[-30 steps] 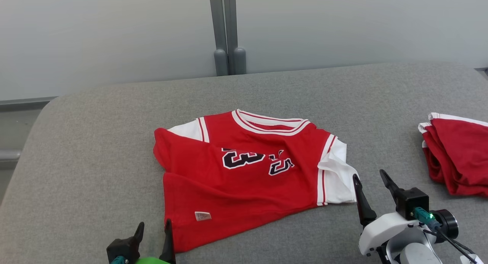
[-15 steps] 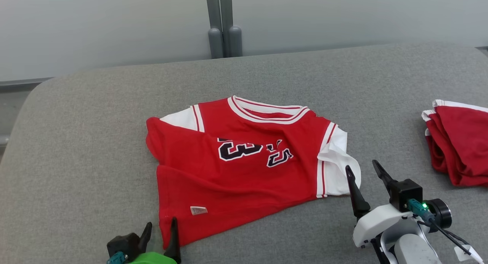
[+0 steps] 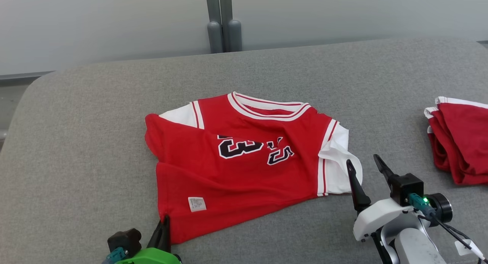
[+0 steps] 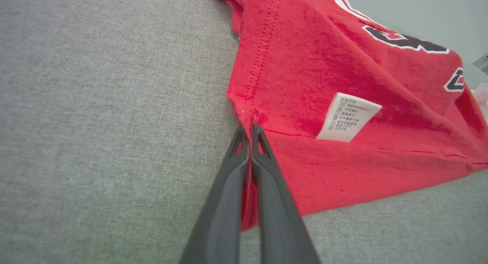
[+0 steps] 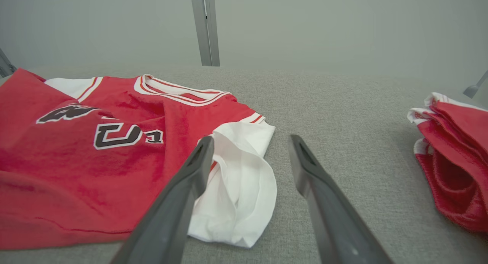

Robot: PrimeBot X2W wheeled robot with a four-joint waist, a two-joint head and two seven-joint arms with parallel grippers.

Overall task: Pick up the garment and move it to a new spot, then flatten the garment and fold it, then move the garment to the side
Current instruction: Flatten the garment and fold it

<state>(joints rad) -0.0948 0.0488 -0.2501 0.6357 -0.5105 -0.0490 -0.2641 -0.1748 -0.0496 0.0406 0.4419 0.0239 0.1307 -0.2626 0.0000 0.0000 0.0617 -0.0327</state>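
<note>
Shirt (image 3: 244, 168) spreads up and right from the left gripper (image 4: 249, 134), clamped shut on its near-left hem corner (image 4: 246, 117); the open right gripper (image 3: 362, 160) stands just beside the white sleeve (image 3: 337, 170)

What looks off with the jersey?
The jersey lies crumpled: a flap folded over its left part cuts off the number, the label faces up near the near-left corner, and the white sleeve is bunched beside the open right gripper. The left gripper is shut on that corner.
</note>
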